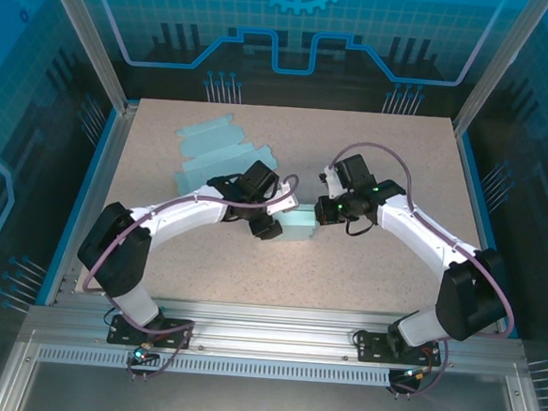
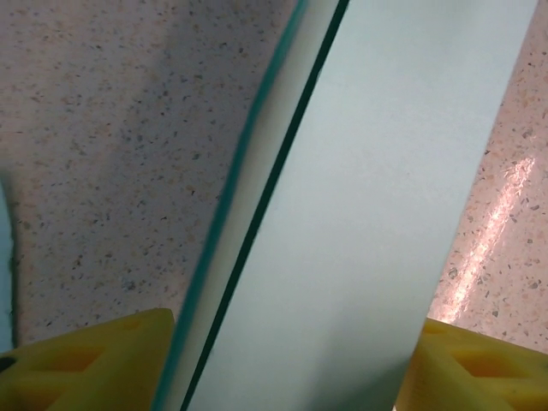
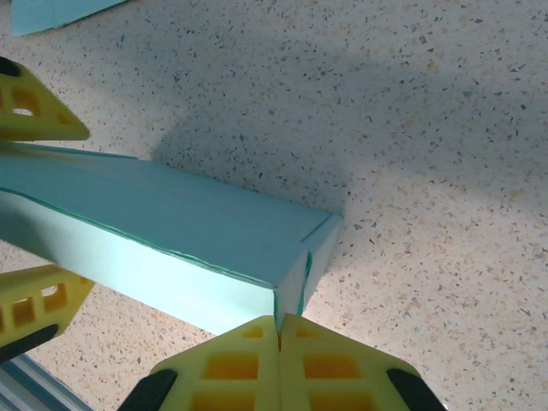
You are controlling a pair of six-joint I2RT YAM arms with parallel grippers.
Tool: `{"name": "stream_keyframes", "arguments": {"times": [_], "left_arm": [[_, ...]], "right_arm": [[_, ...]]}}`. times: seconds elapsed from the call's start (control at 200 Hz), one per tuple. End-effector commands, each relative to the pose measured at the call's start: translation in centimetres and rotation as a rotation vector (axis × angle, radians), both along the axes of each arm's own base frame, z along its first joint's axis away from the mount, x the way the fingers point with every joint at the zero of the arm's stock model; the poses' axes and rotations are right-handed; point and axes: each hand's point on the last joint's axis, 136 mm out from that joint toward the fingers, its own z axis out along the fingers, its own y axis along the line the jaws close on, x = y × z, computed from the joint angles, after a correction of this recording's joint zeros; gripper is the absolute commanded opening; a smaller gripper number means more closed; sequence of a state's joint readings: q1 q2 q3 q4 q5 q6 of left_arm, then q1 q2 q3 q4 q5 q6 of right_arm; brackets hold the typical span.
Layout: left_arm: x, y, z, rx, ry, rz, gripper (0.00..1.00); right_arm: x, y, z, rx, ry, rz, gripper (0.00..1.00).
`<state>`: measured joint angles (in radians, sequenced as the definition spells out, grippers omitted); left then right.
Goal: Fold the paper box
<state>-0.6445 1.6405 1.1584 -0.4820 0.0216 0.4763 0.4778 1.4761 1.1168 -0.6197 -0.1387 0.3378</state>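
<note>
The paper box [image 1: 299,228] is a pale teal folded carton held up above the table's middle, between both grippers. My left gripper [image 1: 271,217] holds it across its width. In the left wrist view the box [image 2: 377,188] runs up from between the yellow fingers [image 2: 94,364], which touch both of its sides. My right gripper [image 3: 280,324] is shut at the box's [image 3: 171,214] near end corner, with the thin edge of the end flap pinched in the seam between its tips. The left gripper's fingers [image 3: 34,116] straddle the box's far end.
Flat pale teal paper blanks [image 1: 217,150] lie at the back left of the speckled table [image 1: 400,158]; a corner of one shows in the right wrist view [image 3: 51,13]. Blue enclosure walls [image 1: 508,81] surround the table. Aluminium rails [image 1: 274,342] run along the near edge.
</note>
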Motion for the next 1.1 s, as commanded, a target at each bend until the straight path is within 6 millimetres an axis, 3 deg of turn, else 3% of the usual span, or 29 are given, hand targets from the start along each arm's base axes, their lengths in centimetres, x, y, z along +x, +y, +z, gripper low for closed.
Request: {"name": "stream_keyframes", "arguments": {"times": [0.0,0.105,0.395,0.72,0.88,1.091], "left_arm": [[0.8,0.0,2.0,-0.041,-0.079,0.042,0.64],[0.7,0.2,1.1,-0.020,-0.062,0.048,0.58],[0.6,-0.6,-0.9,-0.024,-0.022,0.050,0.56],[0.8,-0.6,-1.4,-0.023,-0.020,0.050,0.56],[0.9,-0.6,-0.5,-0.052,-0.045,0.059,0.60],[1.4,-0.3,2.8,-0.138,-0.132,0.113,0.79]], "right_arm": [[-0.5,1.1,0.2,0.030,0.028,0.017,0.07],[-0.4,1.7,0.5,0.071,0.034,0.015,0.07],[-0.3,2.5,0.6,0.102,0.038,0.002,0.06],[-0.4,1.4,-2.1,0.011,0.075,-0.019,0.01],[-0.5,0.9,-2.6,-0.022,0.078,-0.025,0.00],[-0.4,0.8,-1.5,-0.018,0.053,-0.026,0.00]]}}
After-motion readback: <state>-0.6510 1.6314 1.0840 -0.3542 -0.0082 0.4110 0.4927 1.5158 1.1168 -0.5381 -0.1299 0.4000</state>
